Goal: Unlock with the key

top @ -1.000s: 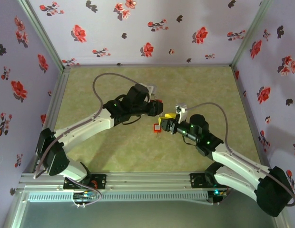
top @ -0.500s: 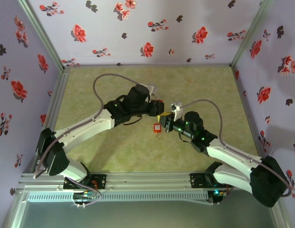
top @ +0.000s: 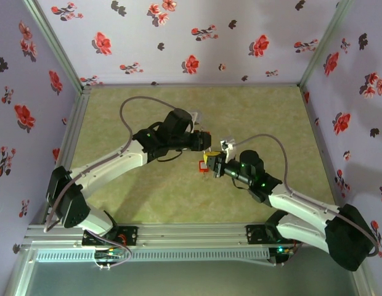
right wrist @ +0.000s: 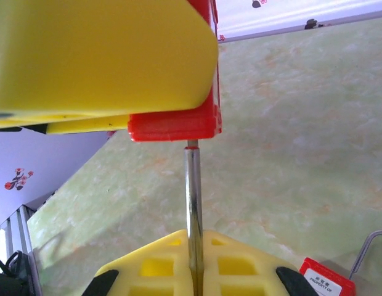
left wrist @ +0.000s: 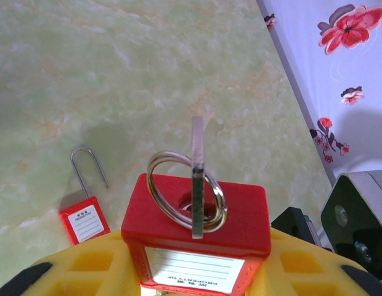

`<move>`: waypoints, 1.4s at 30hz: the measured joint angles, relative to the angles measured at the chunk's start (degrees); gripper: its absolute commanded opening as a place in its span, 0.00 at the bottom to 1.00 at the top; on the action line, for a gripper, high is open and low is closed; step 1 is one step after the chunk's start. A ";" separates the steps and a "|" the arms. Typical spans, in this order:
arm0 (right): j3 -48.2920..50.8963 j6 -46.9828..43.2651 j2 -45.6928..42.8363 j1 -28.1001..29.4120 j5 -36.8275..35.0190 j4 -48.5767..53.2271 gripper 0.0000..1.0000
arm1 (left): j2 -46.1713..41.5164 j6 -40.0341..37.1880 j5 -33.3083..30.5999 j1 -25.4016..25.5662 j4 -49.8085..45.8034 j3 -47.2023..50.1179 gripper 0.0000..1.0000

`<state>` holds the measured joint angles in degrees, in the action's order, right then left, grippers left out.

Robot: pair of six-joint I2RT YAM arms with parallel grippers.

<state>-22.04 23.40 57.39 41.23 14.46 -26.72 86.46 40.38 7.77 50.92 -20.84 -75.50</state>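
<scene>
Where the two arms meet above the middle of the table [left wrist: 117, 74], the left gripper [left wrist: 197, 271] is clamped with its yellow fingers [left wrist: 86, 265] on the body of a red padlock [left wrist: 243, 213], which is held clear of the surface. The key [left wrist: 198, 185], a thin grey metal strip seen edge-on, stands in the face of this padlock that is turned away from the right arm, with a wire key ring [left wrist: 172, 158] looped through it. The right gripper [right wrist: 194, 265] is closed on the shackle of this padlock, so the shackle spans the short gap between the two grippers. A second red padlock [left wrist: 85, 223] lies flat on the table near them, its thin wire shackle pointing away from the left gripper.
</scene>
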 measured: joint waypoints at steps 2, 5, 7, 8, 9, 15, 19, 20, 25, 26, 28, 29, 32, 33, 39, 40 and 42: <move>0.44 0.42 -0.44 0.07 -0.02 -0.28 0.06 | 0.00 -0.24 0.50 -0.04 -0.33 -0.11 0.00; 0.63 1.20 -1.22 0.09 -0.07 0.35 0.48 | -0.02 -0.52 0.52 -0.15 -0.13 -0.15 0.00; 1.09 2.16 -1.97 0.09 -0.28 2.29 0.71 | -0.17 -1.18 -0.22 -0.98 0.57 -0.39 0.00; 1.22 2.54 -2.49 0.09 -0.57 3.61 0.79 | -0.35 -1.90 -0.79 -1.44 0.63 -0.52 0.00; 1.25 2.71 -3.13 0.09 -1.05 4.87 0.83 | -0.57 -2.49 -1.40 -1.75 0.61 -0.52 0.00; 1.27 4.48 -12.74 0.09 -5.95 13.60 0.96 | -2.36 -8.74 -5.22 -2.97 -3.15 -0.42 0.00; 1.09 4.46 -19.96 0.09 -9.57 20.11 0.97 | -2.69 -15.43 -9.64 -3.45 -7.13 1.40 0.00; 1.05 4.44 -21.53 0.09 -10.40 21.92 0.98 | -2.67 -17.20 -10.86 -3.80 -8.17 2.29 0.00; 0.92 4.24 -26.93 0.09 -13.07 28.50 0.98 | 0.04 -23.71 -15.52 -6.08 -11.93 5.09 0.00; 0.83 4.26 -27.58 0.09 -13.49 29.66 0.98 | 0.90 -24.68 -16.31 -6.38 -12.24 5.53 0.00; 0.76 4.26 -28.94 0.09 -14.12 31.45 0.98 | 2.67 -26.40 -17.57 -6.86 -12.85 6.25 0.00; 0.76 4.26 -29.62 0.09 -14.36 32.41 0.98 | 3.63 -27.21 -18.14 -6.95 -13.27 6.36 0.00; 0.76 4.26 -31.23 0.09 -14.73 34.38 0.98 | 5.97 -28.92 -18.86 -6.95 -13.70 6.40 0.00; 0.76 4.26 -31.63 0.09 -14.80 34.86 0.98 | 6.43 -29.29 -19.04 -6.95 -13.73 6.40 0.00; 0.76 4.26 -34.32 0.09 -15.72 37.66 0.98 | 9.62 -31.41 -19.80 -6.27 -13.00 7.19 0.00; 0.76 4.26 -34.69 0.09 -15.85 37.99 0.98 | 10.21 -31.45 -19.85 -5.92 -12.83 7.45 0.00; 0.72 4.22 -35.34 0.09 -16.06 38.95 0.98 | 11.54 -31.54 -19.85 -4.87 -12.22 8.09 0.00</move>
<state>-21.32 27.62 22.04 41.32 -1.61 12.23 98.00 8.84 -12.08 46.04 -33.06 -67.42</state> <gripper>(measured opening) 0.984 0.388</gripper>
